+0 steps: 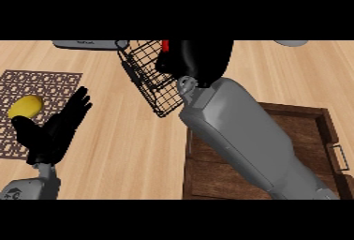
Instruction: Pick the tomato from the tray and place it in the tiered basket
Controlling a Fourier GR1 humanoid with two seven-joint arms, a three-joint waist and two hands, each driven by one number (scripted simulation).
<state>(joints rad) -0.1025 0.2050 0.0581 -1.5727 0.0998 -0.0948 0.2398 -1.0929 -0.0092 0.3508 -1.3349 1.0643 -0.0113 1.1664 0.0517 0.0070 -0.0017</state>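
Note:
My right hand is held over the black wire tiered basket at the top middle, its fingers curled round the tomato. Only a thin red sliver of the tomato shows at the hand's left edge. The right forearm runs down across the dark wooden tray at the lower right and hides much of its inside. No tomato shows on the tray's visible part. My left hand rests open at the lower left, fingers up.
A yellow lemon lies on a patterned brown mat at the left, just beside the left hand. A grey appliance sits at the top left and a grey object at the top right.

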